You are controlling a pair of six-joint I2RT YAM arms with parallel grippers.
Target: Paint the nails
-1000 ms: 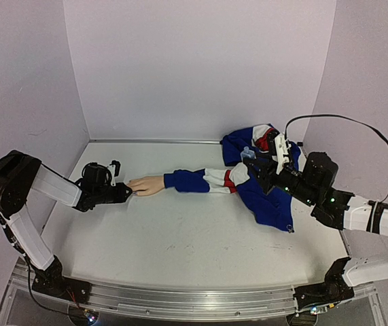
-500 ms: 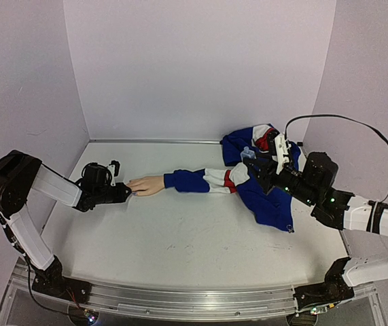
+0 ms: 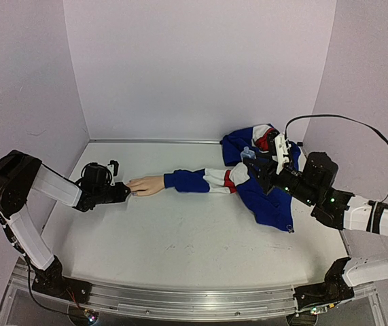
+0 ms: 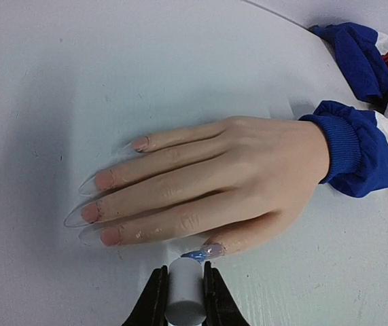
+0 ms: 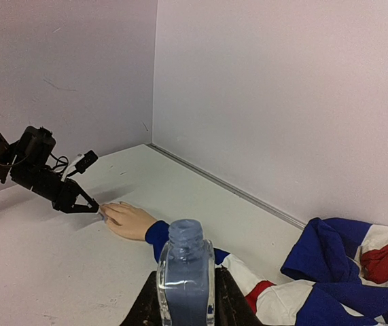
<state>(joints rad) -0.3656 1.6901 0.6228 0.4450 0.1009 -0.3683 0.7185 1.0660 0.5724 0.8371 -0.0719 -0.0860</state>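
Note:
The pale mannequin hand (image 4: 241, 170) lies palm down on the white table, with a blue sleeve cuff (image 4: 343, 153) at its wrist. Its finger nails (image 4: 105, 180) carry long clear tips. My left gripper (image 4: 185, 278) is shut on a white brush cap (image 4: 184, 299). The cap's blue-wet brush (image 4: 195, 256) touches the thumb nail (image 4: 215, 250). In the top view the left gripper (image 3: 121, 193) sits at the fingertips of the hand (image 3: 146, 185). My right gripper (image 5: 185, 282) is shut on an open clear bottle (image 5: 185, 272) of blue polish, held upright above the jacket.
A blue, white and red jacket (image 3: 261, 183) lies crumpled at the back right, its sleeve running left to the hand. Pale walls close in the table on the left, back and right. Bare white tabletop (image 3: 180, 238) spreads in front of the sleeve.

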